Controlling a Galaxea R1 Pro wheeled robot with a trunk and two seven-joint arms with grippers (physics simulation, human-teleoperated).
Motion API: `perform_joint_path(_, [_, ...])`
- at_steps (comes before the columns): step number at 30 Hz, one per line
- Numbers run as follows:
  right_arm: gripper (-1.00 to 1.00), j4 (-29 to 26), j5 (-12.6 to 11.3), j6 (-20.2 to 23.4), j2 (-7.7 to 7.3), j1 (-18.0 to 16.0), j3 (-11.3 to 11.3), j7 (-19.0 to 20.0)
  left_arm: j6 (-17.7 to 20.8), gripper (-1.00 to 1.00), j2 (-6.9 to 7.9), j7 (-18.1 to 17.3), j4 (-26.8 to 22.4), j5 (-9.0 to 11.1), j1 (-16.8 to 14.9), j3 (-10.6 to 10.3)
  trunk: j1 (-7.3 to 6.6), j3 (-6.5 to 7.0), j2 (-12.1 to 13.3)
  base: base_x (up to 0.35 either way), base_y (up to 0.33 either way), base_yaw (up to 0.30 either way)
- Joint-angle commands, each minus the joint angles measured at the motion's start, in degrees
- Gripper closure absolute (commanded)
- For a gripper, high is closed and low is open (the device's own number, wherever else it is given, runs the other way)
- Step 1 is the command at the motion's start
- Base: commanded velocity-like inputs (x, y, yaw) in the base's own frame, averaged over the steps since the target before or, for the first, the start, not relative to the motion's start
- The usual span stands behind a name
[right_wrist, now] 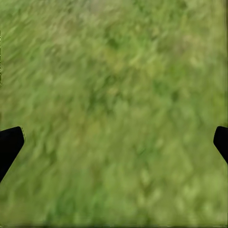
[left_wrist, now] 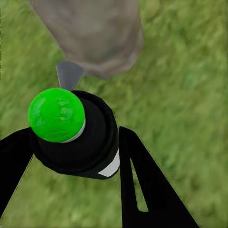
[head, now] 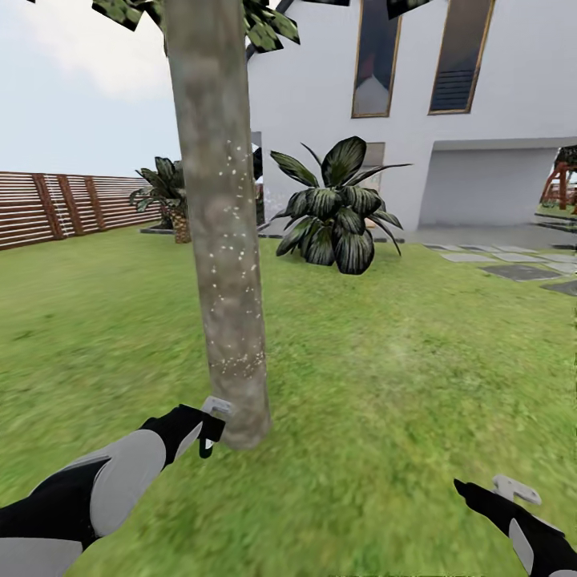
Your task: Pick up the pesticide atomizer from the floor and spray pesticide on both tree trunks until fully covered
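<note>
One tree's thick grey-brown trunk (head: 220,240) rises from the lawn left of centre, dotted with white specks from mid-height down to near its base. A few blocky leaves (head: 268,24) show at the top. My left gripper (head: 210,429) is low beside the trunk's foot, shut on the pesticide atomizer (left_wrist: 83,142). The atomizer is a dark bottle with a green round cap (left_wrist: 57,115) and a white label patch. Its grey nozzle (left_wrist: 69,74) points at the trunk base (left_wrist: 95,38). My right gripper (head: 513,489) hangs open over bare grass at the lower right, fingertips (right_wrist: 9,142) far apart.
A brown slat fence (head: 64,204) bounds the lawn on the left. A dark broad-leaved plant (head: 336,212) and a small palm (head: 168,196) stand behind the trunk, before a white house (head: 481,160). Grey stepping stones (head: 521,271) lie at the right. Open grass spreads right of the trunk.
</note>
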Motion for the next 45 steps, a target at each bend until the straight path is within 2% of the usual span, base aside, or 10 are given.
perform_joint_path(1, [-1.0,0.0,0.0,0.0,0.02,0.0,0.0,0.0,0.0,1.0,0.0,0.0,0.0,0.0,0.0,0.0,0.0,0.0,0.0,0.0,0.316,-0.067])
perform_joint_path(19, [-1.0,0.0,0.0,0.0,0.01,0.0,0.0,0.0,0.0,1.0,0.0,0.1,0.0,0.0,0.0,0.0,0.0,0.0,0.0,0.0,0.317,-0.005])
perform_joint_path(34, [-1.0,0.0,0.0,0.0,0.02,0.0,0.0,0.0,0.0,1.0,-0.02,0.1,0.0,0.0,0.0,0.0,0.0,0.0,0.0,0.0,0.318,-0.233])
perform_joint_path(45, [-1.0,0.0,0.0,0.0,-0.01,0.0,0.0,0.0,0.4,1.0,-0.41,0.1,0.0,-0.1,0.0,-0.1,0.0,0.0,0.0,-0.066,0.095,-0.009])
